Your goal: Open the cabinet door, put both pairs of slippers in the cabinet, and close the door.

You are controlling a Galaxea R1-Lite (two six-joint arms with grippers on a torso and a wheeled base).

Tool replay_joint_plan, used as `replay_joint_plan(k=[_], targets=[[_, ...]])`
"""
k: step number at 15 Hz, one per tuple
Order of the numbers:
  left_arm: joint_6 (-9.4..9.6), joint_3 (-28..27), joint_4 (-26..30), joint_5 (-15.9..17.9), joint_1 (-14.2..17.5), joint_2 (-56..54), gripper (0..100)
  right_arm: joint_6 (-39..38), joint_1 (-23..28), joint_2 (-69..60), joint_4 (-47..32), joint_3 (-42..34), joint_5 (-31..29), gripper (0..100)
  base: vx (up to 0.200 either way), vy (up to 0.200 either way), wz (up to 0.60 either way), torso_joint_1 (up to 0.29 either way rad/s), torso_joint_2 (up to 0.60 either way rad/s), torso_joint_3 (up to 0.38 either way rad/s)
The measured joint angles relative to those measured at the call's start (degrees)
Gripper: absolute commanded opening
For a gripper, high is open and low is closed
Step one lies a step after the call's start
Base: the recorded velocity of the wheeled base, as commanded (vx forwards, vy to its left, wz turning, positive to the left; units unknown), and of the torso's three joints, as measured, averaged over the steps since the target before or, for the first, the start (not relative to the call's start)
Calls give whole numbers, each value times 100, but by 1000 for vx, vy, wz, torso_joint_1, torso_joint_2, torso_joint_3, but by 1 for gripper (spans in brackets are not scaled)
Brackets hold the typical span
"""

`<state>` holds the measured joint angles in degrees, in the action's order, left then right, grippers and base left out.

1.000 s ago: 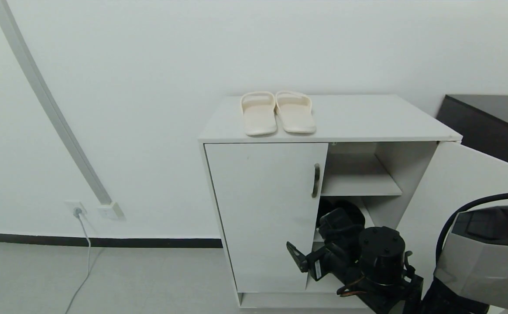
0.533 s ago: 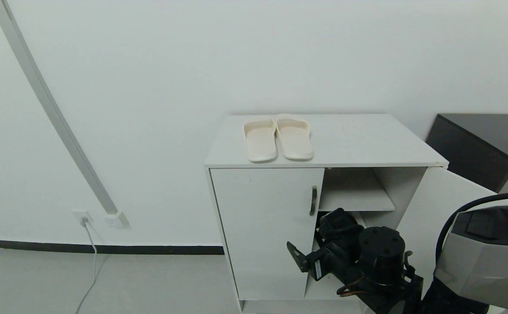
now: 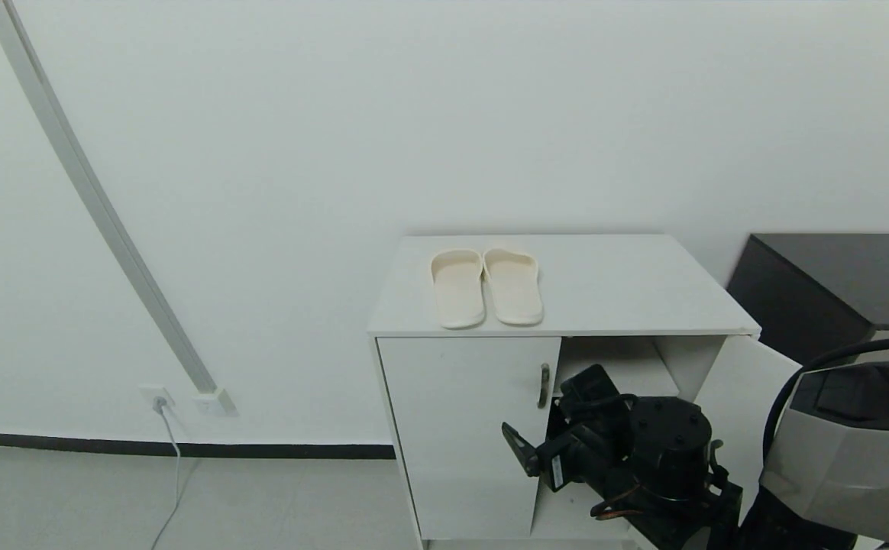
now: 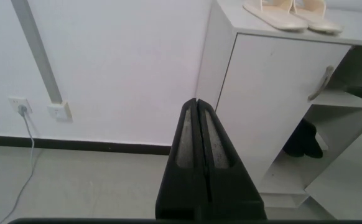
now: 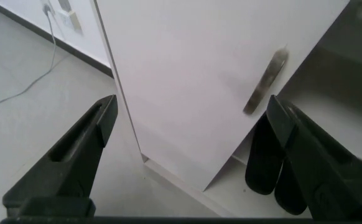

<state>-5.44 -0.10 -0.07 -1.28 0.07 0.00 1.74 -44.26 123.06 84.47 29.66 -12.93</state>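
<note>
Cabinet (image 3: 628, 290) stands against the wall. Its right door (image 3: 750, 397) is swung open and its left door (image 3: 460, 428) is shut, with the handle (image 3: 544, 385) at the inner edge. Cream slippers (image 3: 486, 286) lie side by side and touching on the cabinet top, over the shut door and near the front edge. Their long axis runs front to back, heels toward the robot as far as I can judge. Dark slippers (image 5: 274, 162) are already on the lower shelf inside the open half, so the cream pair looks like the one left to move. Right gripper (image 5: 190, 102) hangs low, close in front of the shut door near the handle, fingers spread wide and holding nothing. The cream pair lies well above it and slightly to the robot's left, so the next reach calls for a climb over the top edge. Left gripper (image 4: 197, 109) sits farther back and left of the cabinet, fingers pressed together and empty. The right arm appears nearer.
</note>
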Motion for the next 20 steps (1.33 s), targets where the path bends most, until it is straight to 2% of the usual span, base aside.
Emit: replay_joint_plan(k=[4,10,12,16,20], targets=[[0,0,-6,0,0,-2,0,4,0,0,-2,-6,22,100,0,0,0,168,-369,-205],[20,0,0,6,0,-2,0,241,17,-16,93,0,-4,100,0,0,0,6,-11,-5],[24,0,0,6,0,-2,0,312,26,-110,-165,201,-22,100,0,0,0,0,0,0],[32,0,0,16,0,0,0,68,33,-716,-2781,1279,-176,100,0,0,0,0,0,0],[54,0,0,17,0,0,0,-513,-24,-1253,-4567,2667,-703,100,0,0,0,0,0,0]])
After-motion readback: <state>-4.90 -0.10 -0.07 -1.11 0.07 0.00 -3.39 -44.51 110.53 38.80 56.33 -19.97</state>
